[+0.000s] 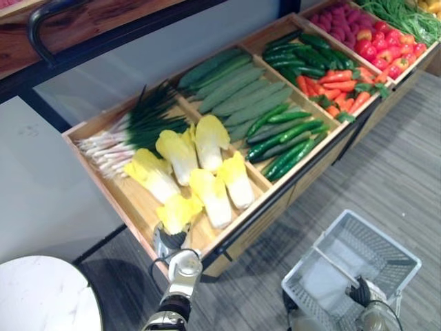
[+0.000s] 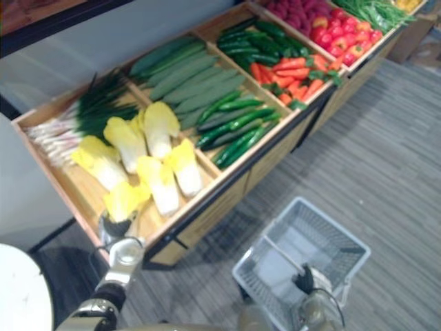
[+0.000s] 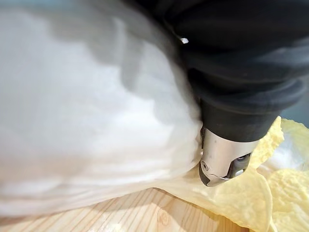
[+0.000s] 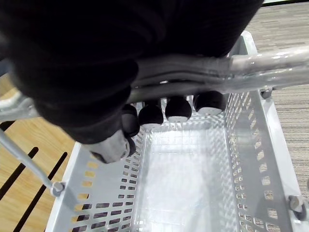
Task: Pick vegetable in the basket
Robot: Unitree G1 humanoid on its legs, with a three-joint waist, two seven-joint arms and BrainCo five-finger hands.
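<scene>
While the left hand [image 1: 169, 241] sits at the near corner of the wooden crate [image 1: 133, 201], pressed against the stalk end of the nearest napa cabbage [image 1: 178, 211], the pick seems to be at its grasping step. I cannot tell whether the hand has actually closed on the cabbage, because the pale stalk covers its working side (the wrist view offers little beyond white stalk, crinkled yellow leaf and bare wood beneath). By that wood, the cabbage lies on the crate floor, not lifted, and it probably suits a first pick as the closest one to the crate's edge. The right hand [image 4: 164, 112] is clenched round the handle [image 4: 270, 67] of the grey perforated basket [image 1: 387, 243]. It holds the basket mouth-up, below and in front of the crate, presumably so the vegetable has only a short way to travel. The basket is empty. Further out, more napa cabbages [image 1: 207, 141] share the same compartment, spring onions [image 1: 127, 131] lie just behind them, and cucumbers [image 1: 286, 138] fill the section alongside.
</scene>
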